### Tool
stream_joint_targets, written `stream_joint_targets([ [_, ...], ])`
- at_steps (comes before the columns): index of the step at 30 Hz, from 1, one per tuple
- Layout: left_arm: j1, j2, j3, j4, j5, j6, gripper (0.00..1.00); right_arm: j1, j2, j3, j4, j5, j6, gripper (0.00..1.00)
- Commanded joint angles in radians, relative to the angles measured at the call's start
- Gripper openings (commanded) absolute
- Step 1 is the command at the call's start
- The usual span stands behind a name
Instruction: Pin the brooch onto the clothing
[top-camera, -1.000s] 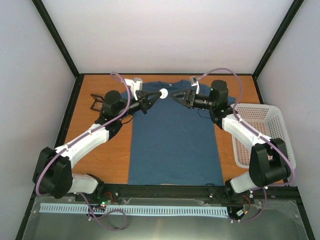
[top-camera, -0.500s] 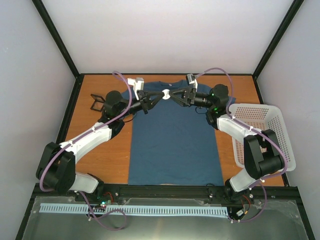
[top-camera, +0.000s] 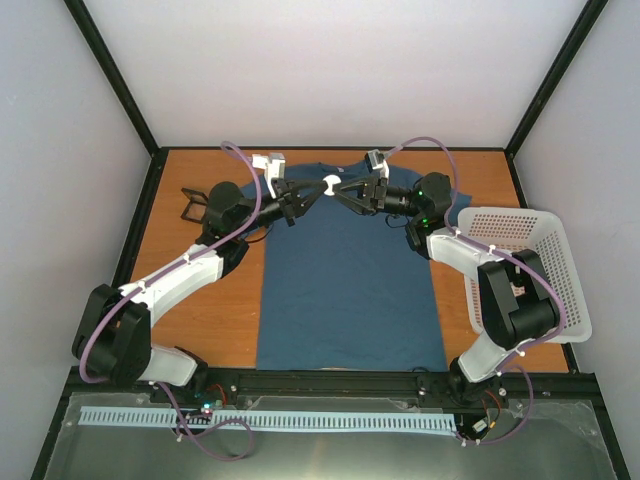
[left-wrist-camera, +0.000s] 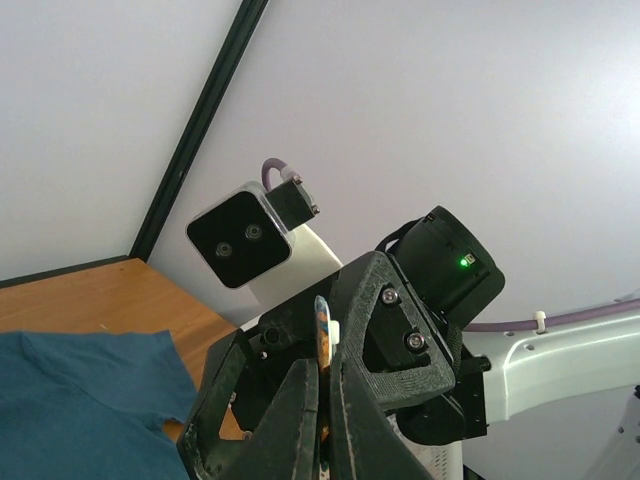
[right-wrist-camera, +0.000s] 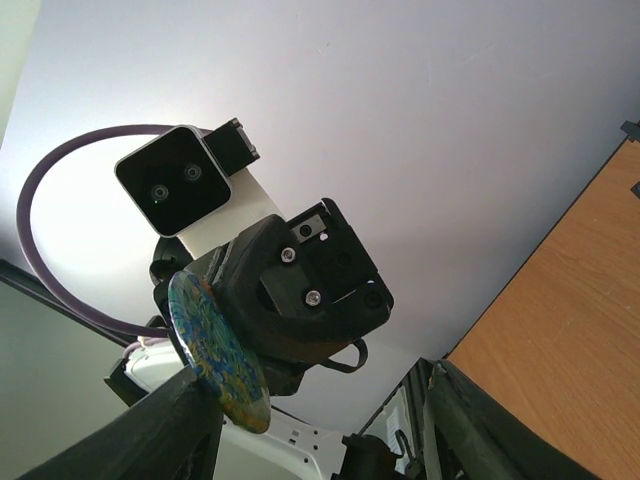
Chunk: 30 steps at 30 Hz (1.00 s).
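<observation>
I count two white-and-black jointed arms on my screens, a left arm (top-camera: 170, 278) and a right arm (top-camera: 468, 252). Each carries one white boxy wrist camera (right-wrist-camera: 172, 180) and one looping purple cable (right-wrist-camera: 75, 136), so I have two of each. I see one small round brooch (top-camera: 328, 184), one dark teal-blue short-sleeved fabric T-shirt (top-camera: 345, 290), one white plastic mesh basket (top-camera: 540, 240), one small black angular frame-like holder (top-camera: 192, 206) and one orange-brown wooden table (top-camera: 200, 320).
</observation>
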<state>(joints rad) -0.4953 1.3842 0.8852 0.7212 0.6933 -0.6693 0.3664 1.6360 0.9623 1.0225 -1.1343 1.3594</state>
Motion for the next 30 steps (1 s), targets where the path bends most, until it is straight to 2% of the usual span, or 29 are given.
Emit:
stream_joint_targets([
  [1, -0.003, 0.000, 0.025, 0.062, 0.057, -0.010, 0.01, 0.005, 0.009, 0.020, 0.008, 0.009, 0.005, 0.54],
  [4, -0.003, -0.003, 0.023, 0.049, 0.052, -0.004, 0.01, 0.005, 0.004, 0.023, -0.014, 0.011, -0.003, 0.55],
  [10, -0.003, -0.011, 0.014, 0.047, 0.040, -0.014, 0.01, 0.006, -0.015, 0.020, -0.002, -0.004, -0.034, 0.65],
  [14, -0.003, -0.013, 0.012, 0.052, 0.026, -0.035, 0.01, 0.009, -0.014, 0.003, 0.085, -0.011, -0.001, 0.65],
  [26, -0.003, -0.001, 0.025, 0.070, 0.053, -0.061, 0.01, 0.011, 0.005, 0.001, 0.054, -0.011, -0.015, 0.57],
  [30, -0.003, -0.002, 0.027, 0.070, 0.061, -0.058, 0.01, 0.012, -0.001, 0.013, -0.031, -0.001, -0.068, 0.54],
])
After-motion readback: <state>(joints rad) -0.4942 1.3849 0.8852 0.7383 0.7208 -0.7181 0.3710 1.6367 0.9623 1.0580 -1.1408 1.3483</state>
